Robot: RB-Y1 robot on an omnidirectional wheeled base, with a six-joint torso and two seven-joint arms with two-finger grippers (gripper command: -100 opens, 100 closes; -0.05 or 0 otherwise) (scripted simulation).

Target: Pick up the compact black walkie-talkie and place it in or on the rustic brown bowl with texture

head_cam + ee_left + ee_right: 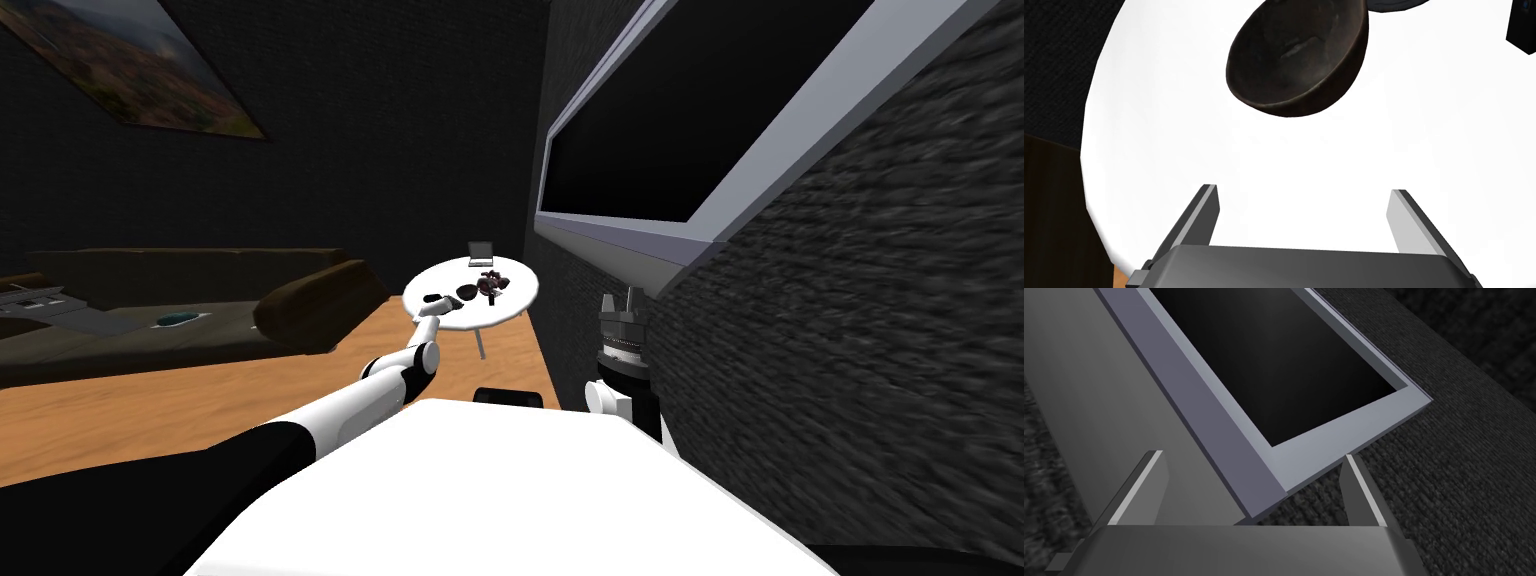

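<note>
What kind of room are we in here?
Most likely a living room: a dark brown sofa, a small round white table near it on a wood floor, and a framed picture hung above.

bare white tabletop [1174, 150] between left gripper [1302, 190] and dark bowl [1296, 55]

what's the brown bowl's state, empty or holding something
Empty. The bowl on the white table has a bare dark inside, with nothing lying in it.
</note>
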